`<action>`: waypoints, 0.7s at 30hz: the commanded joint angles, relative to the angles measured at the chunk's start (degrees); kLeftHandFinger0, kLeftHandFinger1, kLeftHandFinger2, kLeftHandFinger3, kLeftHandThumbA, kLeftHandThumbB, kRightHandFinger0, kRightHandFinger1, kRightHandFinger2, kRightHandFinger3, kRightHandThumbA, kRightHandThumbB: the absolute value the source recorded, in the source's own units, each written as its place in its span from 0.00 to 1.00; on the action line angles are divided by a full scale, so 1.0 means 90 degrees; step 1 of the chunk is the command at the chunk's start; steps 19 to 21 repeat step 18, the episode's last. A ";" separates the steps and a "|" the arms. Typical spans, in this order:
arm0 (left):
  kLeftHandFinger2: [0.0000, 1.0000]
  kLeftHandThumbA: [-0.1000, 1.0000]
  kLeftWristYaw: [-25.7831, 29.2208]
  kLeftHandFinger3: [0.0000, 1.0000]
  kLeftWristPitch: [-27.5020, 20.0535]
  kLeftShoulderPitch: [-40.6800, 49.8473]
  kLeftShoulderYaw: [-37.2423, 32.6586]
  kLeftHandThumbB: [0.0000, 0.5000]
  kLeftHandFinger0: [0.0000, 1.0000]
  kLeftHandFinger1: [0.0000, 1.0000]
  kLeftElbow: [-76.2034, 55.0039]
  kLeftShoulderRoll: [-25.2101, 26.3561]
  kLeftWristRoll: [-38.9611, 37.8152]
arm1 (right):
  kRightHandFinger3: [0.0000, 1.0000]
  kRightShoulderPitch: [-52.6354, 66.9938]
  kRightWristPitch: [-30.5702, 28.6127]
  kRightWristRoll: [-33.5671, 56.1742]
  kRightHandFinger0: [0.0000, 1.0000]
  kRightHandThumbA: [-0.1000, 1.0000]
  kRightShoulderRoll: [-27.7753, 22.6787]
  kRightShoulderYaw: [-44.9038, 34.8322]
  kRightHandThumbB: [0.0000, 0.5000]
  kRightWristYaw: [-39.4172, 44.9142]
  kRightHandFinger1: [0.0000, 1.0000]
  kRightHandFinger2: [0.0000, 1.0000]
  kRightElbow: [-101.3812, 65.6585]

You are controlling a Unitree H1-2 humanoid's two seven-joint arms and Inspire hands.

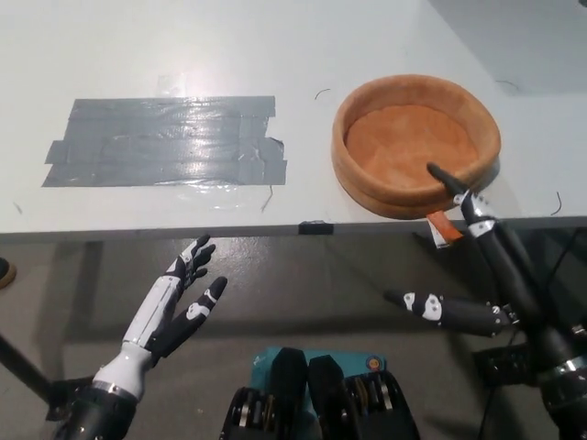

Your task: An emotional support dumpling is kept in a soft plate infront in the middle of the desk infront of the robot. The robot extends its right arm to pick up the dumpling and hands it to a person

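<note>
A: Desk (303,55), white, fills the top of the view, its front edge running across the middle. What lies on it?

B: Biggest is a patch of grey tape (165,139) on the left half, strips laid side by side, flat and shiny. Right of it, near the front edge, sits the plate (353,174), a round tan dish with a thick soft rim. Its bowl is bare.

A: So where is the dumpling?

B: Nowhere in view. Not in the plate, not on the desk, not in either hand. I judge the handover is already made, since the plate is bare and the arm is low, but no person shows here.

A: And the right hand (477,275)?

B: Black, below the desk edge at the lower right, spread wide and holding nothing. One finger points up towards the plate's near rim; another reaches out to picture left. An orange tab (443,229) hangs at the edge just beside it.

A: The left hand (179,302)?

B: White, resting at the lower left under the edge, fingers apart, empty, well clear of the work, presumably parked because the task is the right arm's.
</note>
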 commanded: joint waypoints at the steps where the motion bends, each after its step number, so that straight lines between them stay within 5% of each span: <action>1: 1.00 0.78 -0.0046 1.00 -0.0257 0.0052 0.0025 0.48 1.00 1.00 -0.0103 0.0013 -0.0017 | 1.00 0.0055 -0.0584 0.0261 1.00 1.00 -0.0108 -0.0074 0.64 -0.0118 1.00 1.00 0.0790; 21: 1.00 0.78 0.0008 1.00 -0.0280 0.0225 0.0004 0.50 0.98 1.00 -0.0165 -0.0035 0.0123 | 1.00 0.0170 -0.0991 0.0606 1.00 1.00 -0.0067 -0.0015 0.70 -0.0002 1.00 1.00 0.2180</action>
